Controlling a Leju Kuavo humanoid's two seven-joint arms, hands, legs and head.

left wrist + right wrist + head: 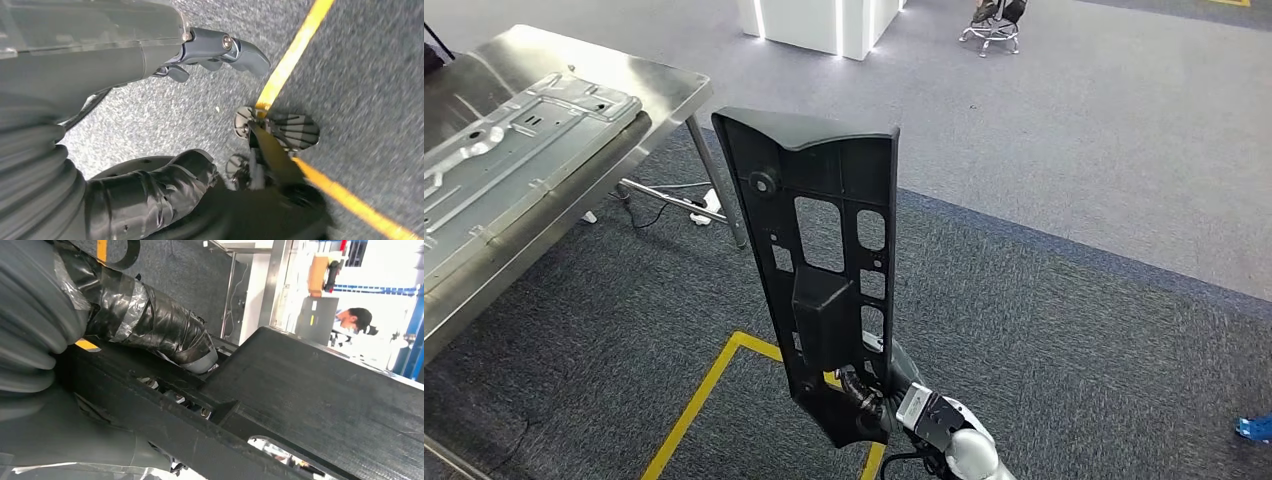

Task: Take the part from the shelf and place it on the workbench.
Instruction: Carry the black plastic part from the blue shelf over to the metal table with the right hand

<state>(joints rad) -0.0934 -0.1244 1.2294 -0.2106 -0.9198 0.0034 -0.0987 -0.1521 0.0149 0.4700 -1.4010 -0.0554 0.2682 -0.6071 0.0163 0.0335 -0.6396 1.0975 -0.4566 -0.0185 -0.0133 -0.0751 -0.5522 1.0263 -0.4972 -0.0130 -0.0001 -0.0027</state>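
Workbench: one steel workbench stands ahead and to the robot's left in the head view; its near corner is the closest bare metal to the held part.
Panel on bench: one pressed grey metal panel lies flat across most of the visible bench top, leaving a bare strip toward the far corner.
Part: one long black plastic part, off the shelf and carried in the air over the carpet, well apart from the bench. Its long axis stands nearly upright, leaning slightly to the left at the top; the wide flanged end is up and the narrow end is down in the hand.
Key relation: the bench lies to the left of and beyond the part, so the placement looks to need a carry leftward and the upright part tipped toward flat.
Right hand: one right hand grips the part's lower end; in its wrist view the taped thumb presses across the ribbed back face of the part.
Left hand: one left hand hangs over the carpet, fingers held open and holding nothing.
Nearer arm: the right arm alone carries the part; the left is free on the bench side.
Floor line: one yellow taped outline runs beneath the part.
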